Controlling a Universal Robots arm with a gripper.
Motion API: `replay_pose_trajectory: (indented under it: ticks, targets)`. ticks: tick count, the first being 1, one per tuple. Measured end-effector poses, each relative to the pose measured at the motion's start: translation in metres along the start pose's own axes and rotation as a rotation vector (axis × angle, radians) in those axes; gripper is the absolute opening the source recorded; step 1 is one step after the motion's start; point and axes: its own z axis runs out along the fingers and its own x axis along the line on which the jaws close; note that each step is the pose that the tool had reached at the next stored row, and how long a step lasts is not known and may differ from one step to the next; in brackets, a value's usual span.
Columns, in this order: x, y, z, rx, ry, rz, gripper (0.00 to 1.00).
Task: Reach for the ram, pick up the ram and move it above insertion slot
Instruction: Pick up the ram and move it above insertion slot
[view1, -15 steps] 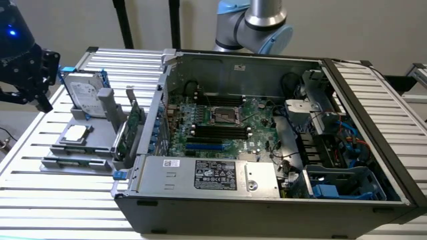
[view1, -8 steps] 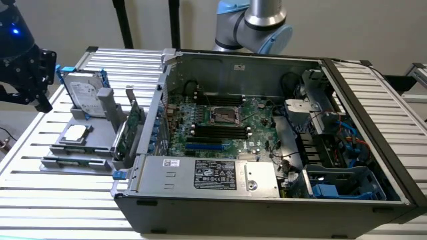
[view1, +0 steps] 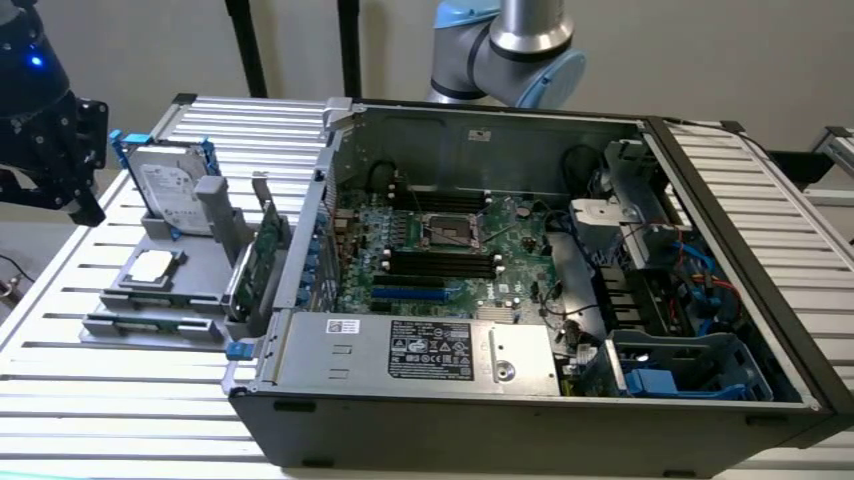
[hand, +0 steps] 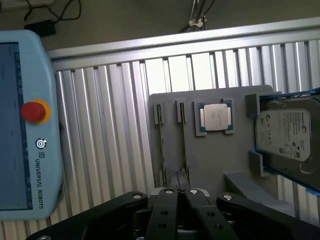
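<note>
Overhead, the gripper (hand: 180, 192) hangs with its jaws drawn together and nothing between them, above the grey holder (hand: 215, 165) on the slatted table (hand: 110, 130). Just ahead of its tips, two narrow grooves run along the holder. In the exterior view the ram stick (view1: 147, 323) sits in the groove at the holder's end farthest from the hard drive (hand: 286, 134), apart from the gripper. Beside the grooves lies a square processor chip (hand: 216, 116), and past it the silver drive stands in a blue-edged bracket. A green card (view1: 267, 250) stands upright between the holder and the open computer case (view1: 534, 410), whose black memory slots (view1: 434, 262) lie well apart from the stick. A control tablet (hand: 27, 125) with a red button lies near the holder.
</note>
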Motion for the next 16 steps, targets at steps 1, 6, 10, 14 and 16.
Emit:
replay_pose_trajectory:
  ticks: [1,6,10,14,16]
  targets:
    - [0.0,0.0,-0.0001,-0.0001,-0.0004,0.0,0.11]
    - [0.0004,-0.0001,0.0001,-0.0002,-0.002,0.0,0.18]
    - [0.001,-0.0002,0.0009,-0.0002,-0.003,0.0,0.3]
    - [0.0025,-0.0006,0.005,-0.0009,-0.0077,-0.001,0.36]
    - [0.0033,-0.0008,0.0078,-0.0012,-0.0101,-0.001,0.36]
